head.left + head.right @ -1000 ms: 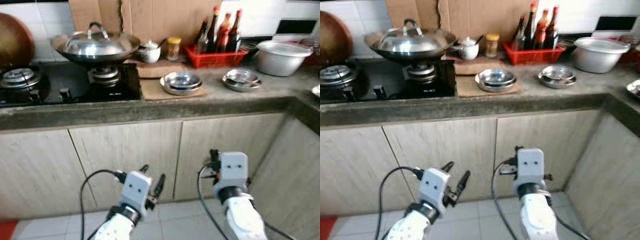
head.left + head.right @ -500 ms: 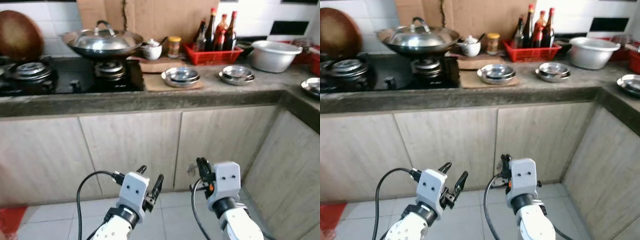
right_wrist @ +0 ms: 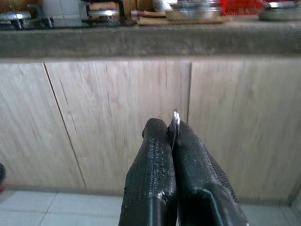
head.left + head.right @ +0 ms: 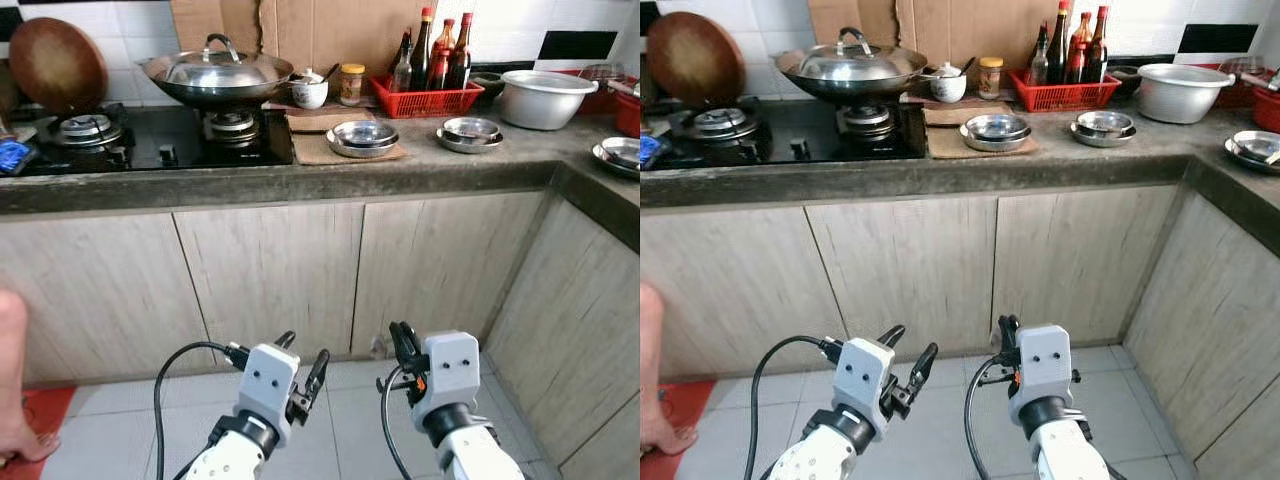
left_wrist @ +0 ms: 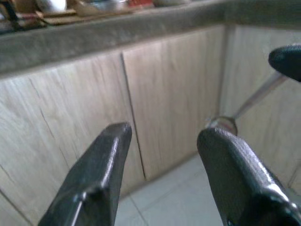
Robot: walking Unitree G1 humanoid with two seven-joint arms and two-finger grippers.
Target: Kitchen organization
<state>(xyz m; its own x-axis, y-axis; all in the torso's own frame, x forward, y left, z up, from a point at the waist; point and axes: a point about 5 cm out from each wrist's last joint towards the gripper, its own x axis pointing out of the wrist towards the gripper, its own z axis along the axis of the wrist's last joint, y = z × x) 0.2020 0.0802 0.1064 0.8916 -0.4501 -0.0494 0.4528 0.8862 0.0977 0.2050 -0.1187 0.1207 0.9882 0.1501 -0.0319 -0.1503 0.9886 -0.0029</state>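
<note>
Both arms are hanging low in front of the wooden cabinet doors (image 4: pixel 270 275): the left gripper (image 4: pixel 303 368) is holding its fingers spread apart, while the right gripper (image 3: pixel 170 155) is keeping its fingers pressed together on a metal spoon. On the concrete counter (image 4: pixel 300 180), the lidded wok (image 4: pixel 218 78) is sitting on the stove at 11 o'clock. The steel dishes (image 4: pixel 364 138) are resting at 12 o'clock, the red bottle basket (image 4: pixel 428 98) behind them (a person's foot (image 4: pixel 15 385) is showing at 9 o'clock).

A person's bare foot (image 4: pixel 14 400) rests on a red mat (image 4: pixel 30 435) on the tiled floor (image 4: pixel 950 420) below wooden cabinet doors (image 4: pixel 270 275).
</note>
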